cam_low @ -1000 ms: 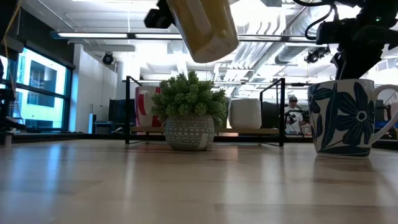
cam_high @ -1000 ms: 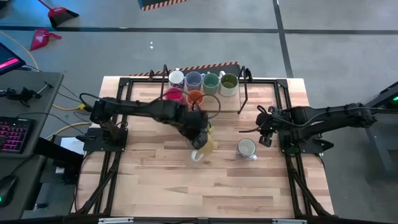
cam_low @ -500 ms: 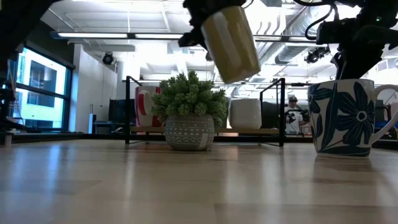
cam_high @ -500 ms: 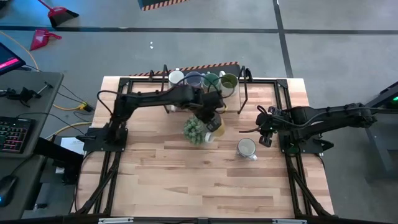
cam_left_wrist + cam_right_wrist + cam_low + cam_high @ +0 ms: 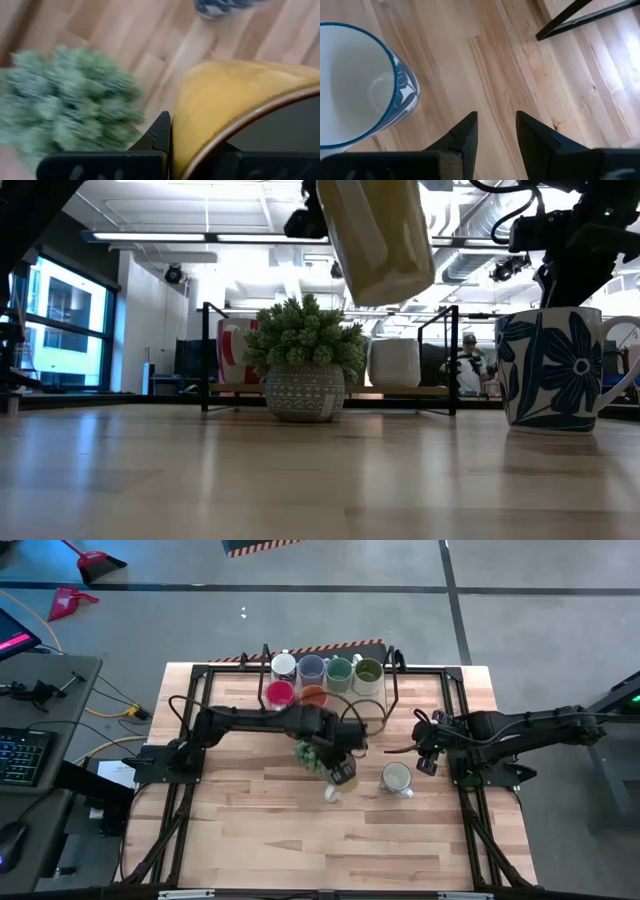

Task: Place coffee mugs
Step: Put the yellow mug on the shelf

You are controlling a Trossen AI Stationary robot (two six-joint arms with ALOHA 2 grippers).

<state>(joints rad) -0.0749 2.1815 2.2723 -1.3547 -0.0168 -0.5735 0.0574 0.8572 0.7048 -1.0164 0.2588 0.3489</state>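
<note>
My left gripper is shut on a yellow mug, which hangs tilted high above the table, just right of a spiky green plant in a patterned pot. A white mug with blue flowers stands on its base at the right. My right gripper hovers open beside that mug, touching nothing. At the far edge, a black rack holds a white mug, a pale blue one, two green ones and, in front, a red one and an orange one. My left gripper holds the yellow mug by its wall at the rim, with one finger outside and the other inside the dark hollow. The fingers come from above, slanting down. The mug is lifted clear of the table and hangs tilted below them.
The plant stands between the rack and the open wooden table top toward the near edge. The rack's black frame posts rise at the far side. A desk with a keyboard stands off the table's left.
My left gripper has carried the yellow mug toward the far edge, beside the rack, then back toward the near edge. It ends a little right of where it began. The mug has stayed lifted and tilted throughout. The move has uncovered the plant in the high view.
</note>
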